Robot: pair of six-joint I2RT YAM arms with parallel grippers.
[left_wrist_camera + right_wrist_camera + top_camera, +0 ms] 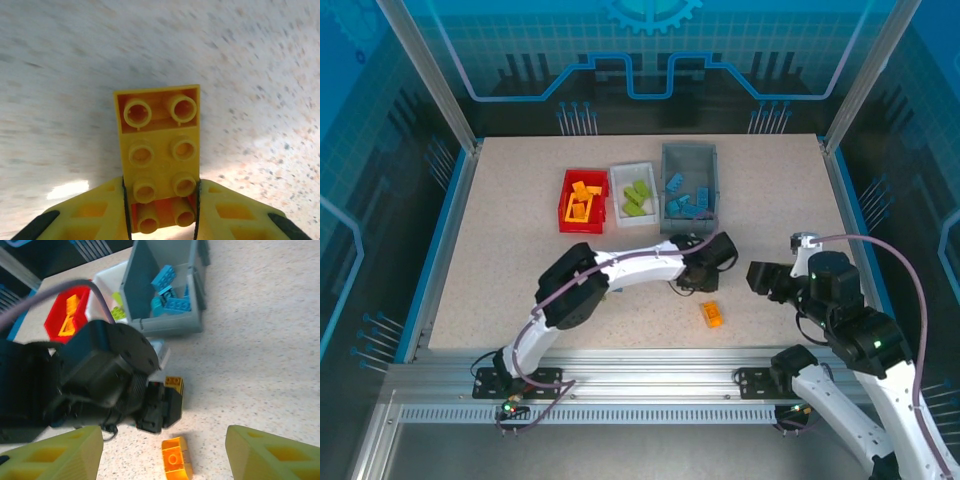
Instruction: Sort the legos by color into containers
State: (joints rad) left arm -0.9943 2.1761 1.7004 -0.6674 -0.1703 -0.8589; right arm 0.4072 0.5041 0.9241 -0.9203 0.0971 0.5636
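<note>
Red bin [563, 205]: stands beyond the left pincer [161, 196], farthest to its left of the three. Carries orange bricks [582, 200] alone, so judged the home for that colour.

White bin [632, 168]: sits just beside the red one, nearer the left pincer. Holds green bricks [637, 197].

Grey bin [667, 170]: nearest the left pincer, just beyond it. Holds blue bricks [688, 203].

Left pincer: clamped on a yellow brick [160, 145], fingers [95, 212] pressed to both long flanks, studs toward the wrist camera. Grips the rear part only, leaving the front jutting past the tips, probably so that the piece drops free on release. Reads sharp against a smeared surface [250, 75], hence judged carried rather than merely straddled. Height above the surface cannot be told. Destination judged the red bin, past the other two.

Loose orange brick [711, 315]: lies on the surface, on the near side of the left pincer and to the left of the right pincer [164, 435]. Not yet binned.

Right pincer: apart, nothing between the fingers. Hangs high above the table, behind and to the right of the loose orange brick and points toward it, apparently lined up to take it once the left arm clears. Risk noted: left wrist crowding the same patch.
</note>
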